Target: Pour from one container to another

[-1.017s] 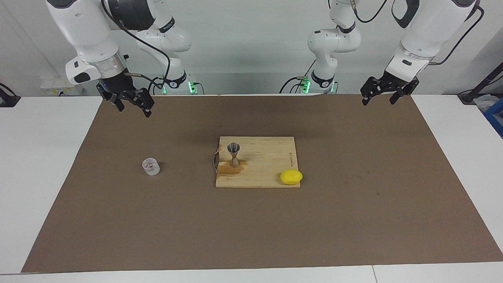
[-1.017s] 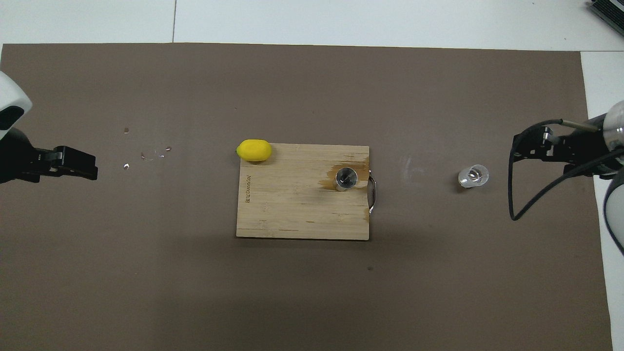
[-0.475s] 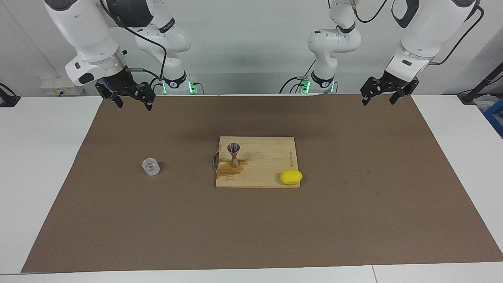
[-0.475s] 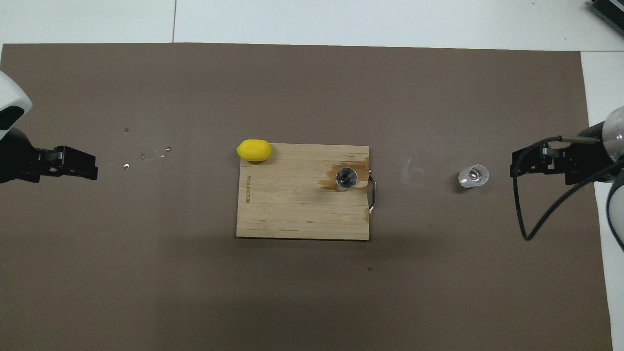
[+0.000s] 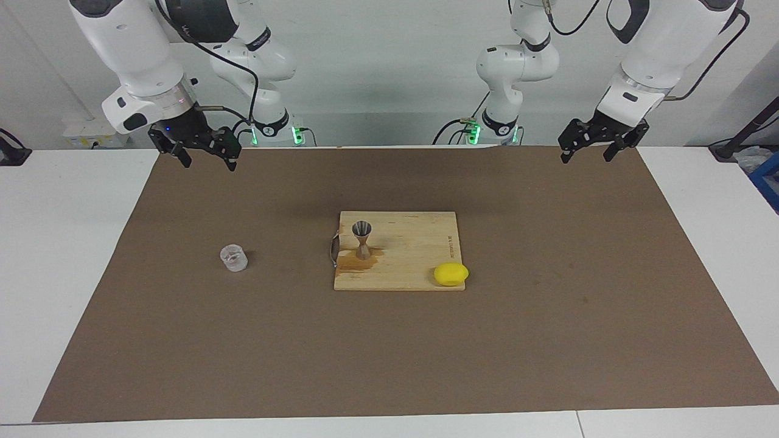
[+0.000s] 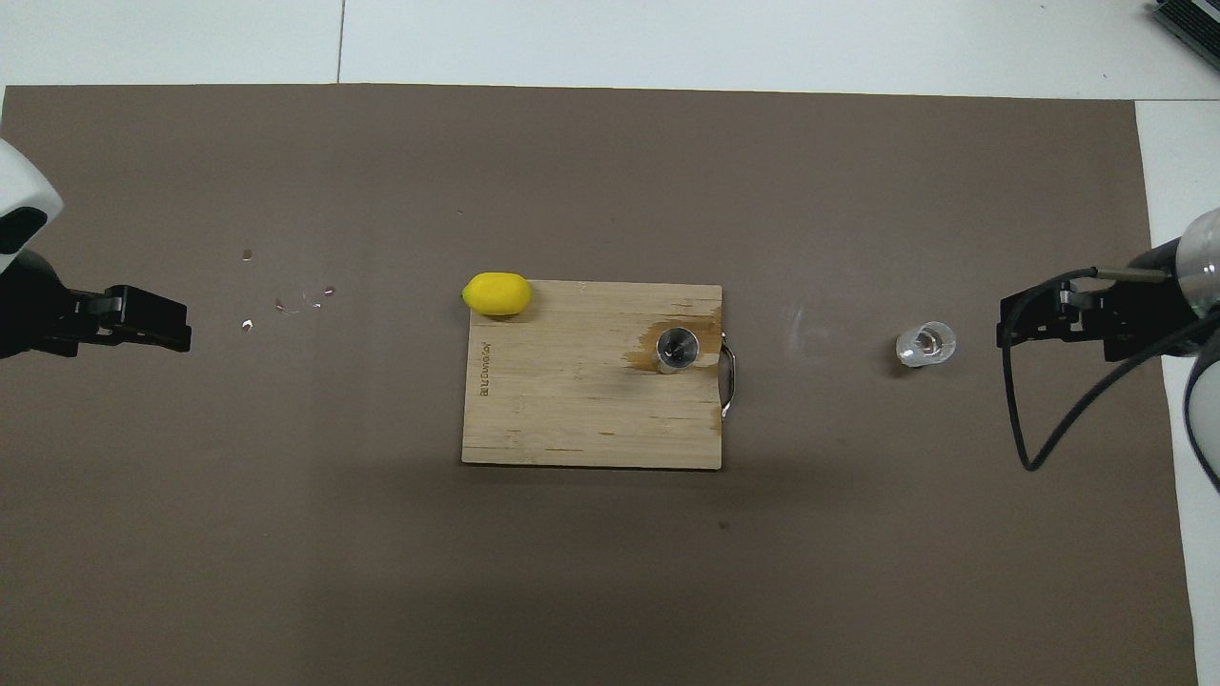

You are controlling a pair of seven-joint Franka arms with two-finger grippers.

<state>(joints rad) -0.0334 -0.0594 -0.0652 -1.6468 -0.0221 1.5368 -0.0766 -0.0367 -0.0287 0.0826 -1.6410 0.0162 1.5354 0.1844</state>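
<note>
The glass cup [image 5: 234, 258] stands upright on the brown mat [image 5: 548, 340] toward the right arm's end, contents unclear. The jigger [image 5: 362, 239] stands on the board [image 5: 414, 255] beside a wet stain; a lemon [image 5: 451, 274] sits at the board's corner. The board's printed mark is unreadable. Right gripper [image 5: 204, 159] and left gripper [image 5: 588, 149] hang spread and empty over the mat's right and left ends.

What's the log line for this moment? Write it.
right tool open, raised, empty; left tool open, waiting; glass cup on mat; jigger upright on board
</note>
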